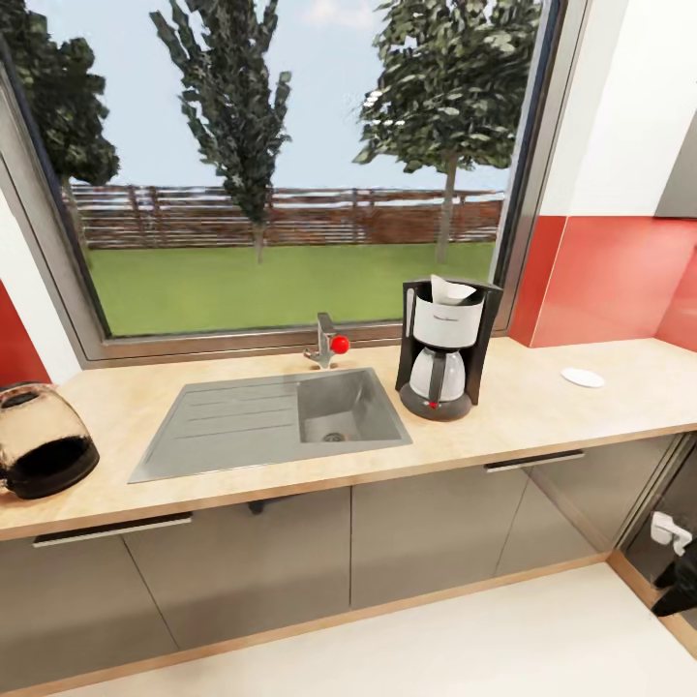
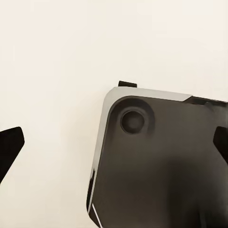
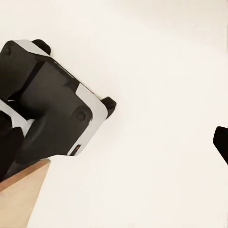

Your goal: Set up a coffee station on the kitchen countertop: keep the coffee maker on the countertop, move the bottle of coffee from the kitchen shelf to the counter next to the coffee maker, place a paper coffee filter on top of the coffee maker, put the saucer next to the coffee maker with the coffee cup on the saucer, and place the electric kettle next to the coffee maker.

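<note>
The coffee maker [image 1: 445,353] stands on the kitchen countertop [image 1: 523,411] just right of the sink, with the paper coffee filter [image 1: 451,287] resting in its top. The saucer [image 1: 583,378] lies bare on the counter farther right. The electric kettle [image 1: 39,440] sits at the counter's far left end. The bottle of coffee, the coffee cup and the kitchen shelf are out of view. My left gripper [image 2: 114,142] is open over the pale floor and my own dark base [image 2: 156,166]. My right gripper [image 3: 114,142] is open too, both fingertips [image 3: 221,142] showing.
A steel sink [image 1: 276,416] with a red-knobbed tap [image 1: 329,344] is set in the counter below a large window. Dark grey cabinet fronts [image 1: 426,532] run beneath. Part of my right arm [image 1: 673,547] hangs low at the right. Pale floor lies in front.
</note>
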### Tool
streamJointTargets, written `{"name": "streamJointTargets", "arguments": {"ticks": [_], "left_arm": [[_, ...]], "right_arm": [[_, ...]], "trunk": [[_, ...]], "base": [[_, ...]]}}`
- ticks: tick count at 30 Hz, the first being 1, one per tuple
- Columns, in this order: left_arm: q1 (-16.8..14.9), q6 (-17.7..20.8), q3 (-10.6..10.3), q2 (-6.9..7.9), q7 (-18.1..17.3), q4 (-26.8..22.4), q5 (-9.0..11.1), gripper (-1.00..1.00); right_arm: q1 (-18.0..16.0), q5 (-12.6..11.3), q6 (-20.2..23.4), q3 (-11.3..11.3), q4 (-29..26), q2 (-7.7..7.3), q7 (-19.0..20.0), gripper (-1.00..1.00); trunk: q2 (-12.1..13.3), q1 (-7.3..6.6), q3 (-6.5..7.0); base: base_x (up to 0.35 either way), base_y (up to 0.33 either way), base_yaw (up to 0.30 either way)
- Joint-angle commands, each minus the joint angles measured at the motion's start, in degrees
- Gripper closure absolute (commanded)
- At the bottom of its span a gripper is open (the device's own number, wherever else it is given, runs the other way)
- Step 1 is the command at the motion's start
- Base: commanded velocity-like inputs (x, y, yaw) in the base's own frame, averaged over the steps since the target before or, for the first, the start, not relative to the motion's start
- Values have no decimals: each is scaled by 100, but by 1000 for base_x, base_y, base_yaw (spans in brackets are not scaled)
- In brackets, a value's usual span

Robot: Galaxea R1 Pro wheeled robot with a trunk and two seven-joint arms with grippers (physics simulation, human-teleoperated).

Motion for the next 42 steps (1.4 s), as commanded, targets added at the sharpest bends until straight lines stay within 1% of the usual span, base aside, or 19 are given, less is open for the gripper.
{"name": "streamJointTargets", "arguments": {"ticks": [1,4,5,9,12,16,17,21,22,23,24,25,28,29,32,35,38,40,42], "left_arm": [[0,-6,-7,-1,-5,-8,58,-100],[1,-6,-7,-2,-5,-8,58,-100],[1,-6,-7,0,-5,-8,58,-100],[2,-6,-7,-2,-5,-8,58,-100],[1,-6,-7,-2,-5,-8,58,-100],[1,-6,-7,-3,-5,-8,58,-100],[0,-6,-7,-3,-5,-8,58,-100],[1,-6,-7,-3,-5,-8,58,-100],[0,-6,-7,-3,-5,-8,58,-100],[0,-6,-7,-3,-5,-8,58,-100],[1,-6,-7,-3,-5,-8,58,-100],[2,-6,-7,-1,-5,-8,58,-100],[2,-6,-5,1,-5,-8,58,-100],[2,-6,-3,3,-5,-10,59,-100],[2,-6,8,5,-5,-10,62,-100],[2,-6,38,5,-5,-9,60,-100],[2,-6,74,6,-5,-9,58,-100],[2,-6,86,6,-5,-9,58,-100],[2,-6,90,6,-5,-8,58,-100]], "right_arm": [[137,-112,-9,-63,7,1,-28,-100],[544,-531,-146,-63,9,4,-304,-100],[812,-775,-202,-63,11,6,-606,-100],[1356,-1282,-265,-63,14,20,-1229,-100],[1771,-1707,-323,-63,14,39,-1630,-100],[2309,-2297,-547,-60,15,72,-2198,-100],[2563,-2557,-694,-58,15,123,-2532,-100],[3016,-2944,-881,-57,15,316,-3314,-100],[3219,-3081,-931,-58,17,415,-3781,-100],[3315,-3146,-952,-59,18,466,-4028,-100],[3487,-3287,-996,-60,20,579,-4526,-100],[3795,-3645,-1108,-64,19,919,-5445,-100],[4039,-3873,-1261,-68,15,1223,-6103,-100],[4183,-3969,-1417,-66,15,1370,-6532,-100],[4357,-4055,-1673,-65,15,1538,-7016,-100],[4487,-4096,-1863,-64,15,1730,-7276,-100],[4610,-4121,-1994,-63,15,1882,-7438,-100],[4659,-4133,-2040,-67,11,1928,-7493,-100],[4677,-4137,-2057,-69,9,1941,-7514,-100]], "trunk": [[-6,1,-6],[-6,1,-6],[-6,1,-6],[-6,1,-6],[-6,1,-6],[-6,1,-6],[-6,1,-6],[-6,1,-6],[-6,1,-6],[-6,1,-6],[-6,1,-6],[-6,1,-6],[-6,1,-6],[-6,1,-6],[-6,1,-6],[-6,1,-6],[-6,1,-6],[-6,1,-6],[-6,1,-6]], "base": [[0,0,0],[0,0,0],[0,0,0],[0,0,0],[0,0,0],[0,0,0],[0,0,0],[0,0,0],[0,0,0],[0,0,0],[0,0,0],[0,0,0],[0,0,0],[0,0,0],[0,0,0],[0,0,0],[0,0,0],[0,0,0],[0,0,0]]}}
